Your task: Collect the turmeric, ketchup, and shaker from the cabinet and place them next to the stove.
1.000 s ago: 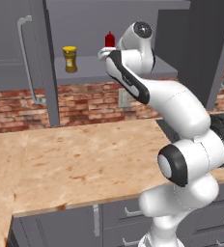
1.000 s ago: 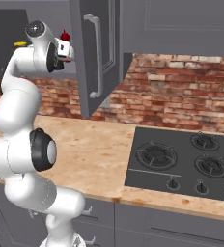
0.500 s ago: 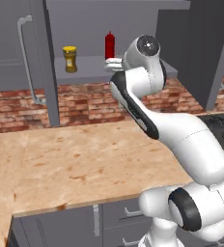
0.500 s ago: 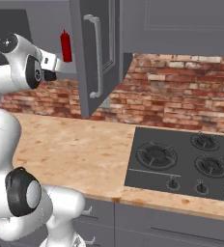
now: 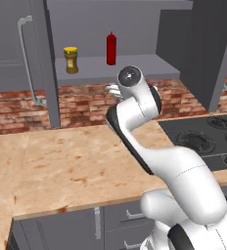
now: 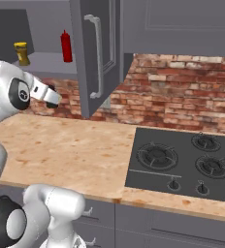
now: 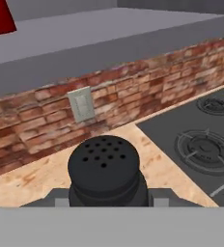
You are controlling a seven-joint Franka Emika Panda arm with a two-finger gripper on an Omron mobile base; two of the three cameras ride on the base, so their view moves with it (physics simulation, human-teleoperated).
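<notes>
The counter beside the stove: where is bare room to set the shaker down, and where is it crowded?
The wooden counter is bare from the stove's left edge to the brick wall. The open cabinet door overhangs its back strip. The end effector holds the shaker above this patch. The cabinet shelf carries the turmeric and the ketchup.

Matt black shaker (image 7: 104, 169), perforated top

1. My cabinet (image 5: 37, 44) shelf (image 5: 135, 66) carries the turmeric (image 5: 71, 59) left and the ketchup (image 5: 111, 48) right, both upright, apart.
2. My desk (image 5: 61, 161) carries the stove (image 6: 192, 162), set flat.
</notes>
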